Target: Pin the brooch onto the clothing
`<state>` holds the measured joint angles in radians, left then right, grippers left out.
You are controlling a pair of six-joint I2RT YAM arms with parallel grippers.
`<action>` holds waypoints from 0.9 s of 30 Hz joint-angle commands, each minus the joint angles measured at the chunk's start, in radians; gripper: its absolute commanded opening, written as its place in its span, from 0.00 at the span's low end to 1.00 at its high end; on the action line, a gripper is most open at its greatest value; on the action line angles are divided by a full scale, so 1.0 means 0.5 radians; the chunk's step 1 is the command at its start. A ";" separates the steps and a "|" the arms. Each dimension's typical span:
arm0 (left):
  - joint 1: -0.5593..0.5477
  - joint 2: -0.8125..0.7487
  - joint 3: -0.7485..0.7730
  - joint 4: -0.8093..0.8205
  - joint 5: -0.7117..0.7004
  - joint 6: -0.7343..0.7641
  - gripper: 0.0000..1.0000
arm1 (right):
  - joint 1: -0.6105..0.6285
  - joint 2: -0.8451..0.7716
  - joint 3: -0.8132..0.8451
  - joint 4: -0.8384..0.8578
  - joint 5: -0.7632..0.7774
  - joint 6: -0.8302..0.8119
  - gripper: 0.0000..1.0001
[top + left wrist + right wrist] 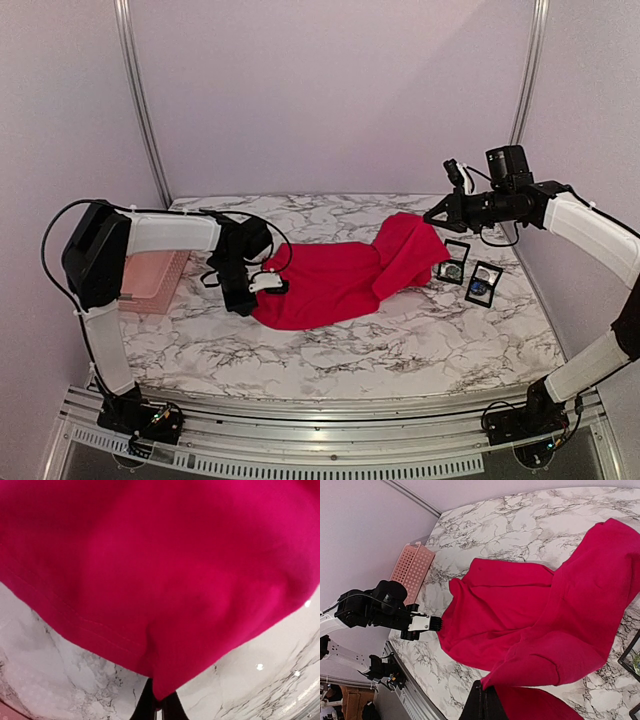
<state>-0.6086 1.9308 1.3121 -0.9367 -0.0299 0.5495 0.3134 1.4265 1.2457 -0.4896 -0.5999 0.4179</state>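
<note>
Marble-patterned table (400, 345): 1.
T-shirt (340, 280), red: 1, across the table's middle.
Basket (155, 280), pink, perforated: 1, at the left edge.
Small black-framed cases: 2, side by side near the right edge: inner case (455, 268), outer case (483, 285); contents too small to identify.
Robot arms: 2, left arm (170, 232) and right arm (590, 225).

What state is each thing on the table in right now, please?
shirt: crumpled, one end lifted, rest on table.
left gripper: shut on shirt's edge.
right gripper: shut on shirt, holding it raised.
basket: on table, untouched.
small boxes: flat on table, untouched.
</note>
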 commanded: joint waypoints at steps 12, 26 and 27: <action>0.164 -1.108 0.226 0.091 -0.319 -0.100 0.00 | 0.012 -0.578 0.322 -0.215 -0.568 -0.111 0.00; 0.440 -1.371 1.054 -0.179 -0.496 -0.200 0.00 | 0.014 -0.756 0.557 0.323 -0.476 0.250 0.00; 0.443 -1.336 1.053 -0.134 -0.516 -0.204 0.00 | 0.013 -0.677 0.588 0.314 -0.411 0.227 0.00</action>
<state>-0.4095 1.2160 1.8122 -1.0035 -0.2543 0.4801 0.3164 0.9951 1.5108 -0.3965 -0.9199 0.4984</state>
